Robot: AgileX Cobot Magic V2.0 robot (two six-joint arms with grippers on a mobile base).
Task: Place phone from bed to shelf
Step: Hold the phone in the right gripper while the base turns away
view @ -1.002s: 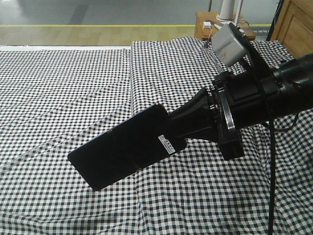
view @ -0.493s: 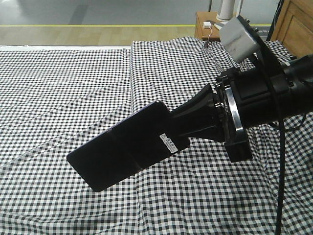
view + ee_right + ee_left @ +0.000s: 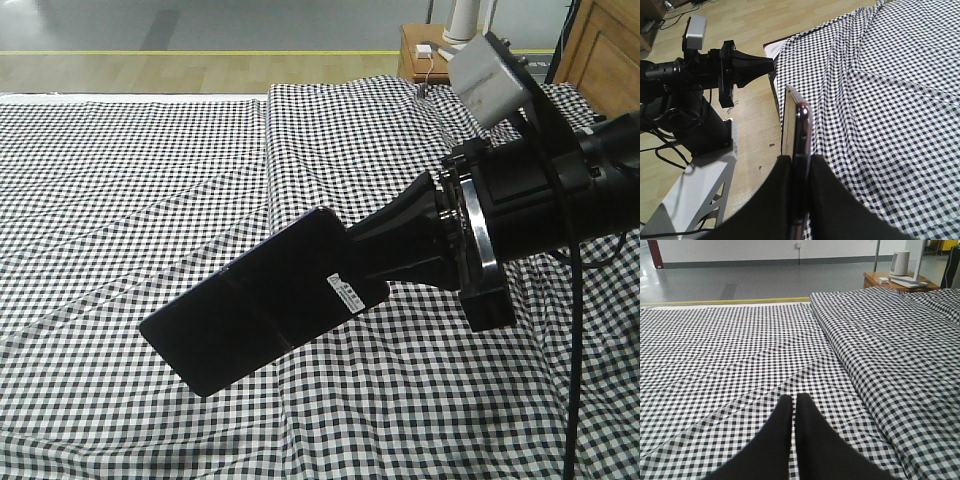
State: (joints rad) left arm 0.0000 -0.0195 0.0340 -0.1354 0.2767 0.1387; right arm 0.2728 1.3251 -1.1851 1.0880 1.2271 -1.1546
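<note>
Slippage is the main worry: the right gripper (image 3: 368, 262) pinches the phone (image 3: 262, 305) by one short end only, beside its white sticker (image 3: 345, 293), so most of the glossy slab juts out unsupported toward the left, in the air above the bed (image 3: 140, 150). In the right wrist view the slab stands edge-on between the two fingers (image 3: 827, 192), gripped at its lower part alone; a quick swing or sudden stop could, I judge, let it pivot or slide out, since a smooth casing gives little bite. The shelf shows in none of the views, so the carry may be long, and the protruding end could clip a board on arrival. The left gripper (image 3: 794, 405), pressed together with nothing in it, hovers low over the checked fabric and is best left out of the path.
</note>
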